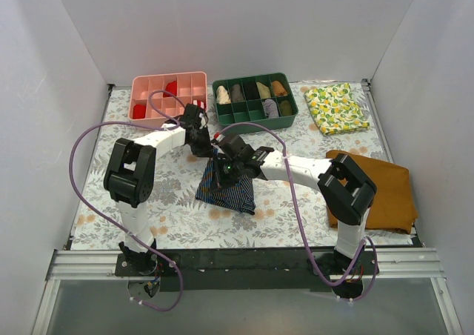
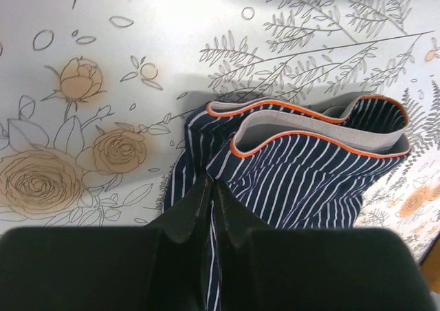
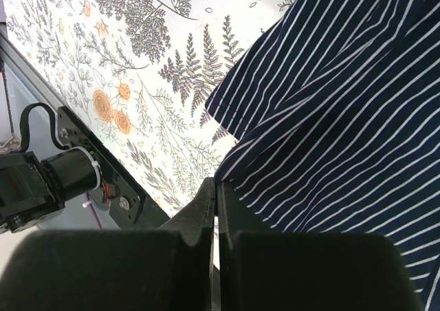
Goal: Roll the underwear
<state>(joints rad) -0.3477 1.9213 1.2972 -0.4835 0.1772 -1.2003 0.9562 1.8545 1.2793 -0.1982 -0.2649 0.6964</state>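
underwear (image 1: 226, 185): lying, partly lifted by both hands, on the middle of the tabletop (image 1: 170, 201), in front of the green tray (image 1: 255, 118) | left hand (image 2: 212, 187): fingers together, clamped on striped cloth below the orange-edged waistband | right hand (image 3: 215, 187): fingers together, pinching the cloth's edge

Right wrist view's edge cuts off the underwear (image 3: 330, 104).

Pink tray (image 1: 169, 76), green tray (image 1: 255, 121) block behind the underwear (image 1: 228, 190); nearer table (image 1: 222, 225) lies open.
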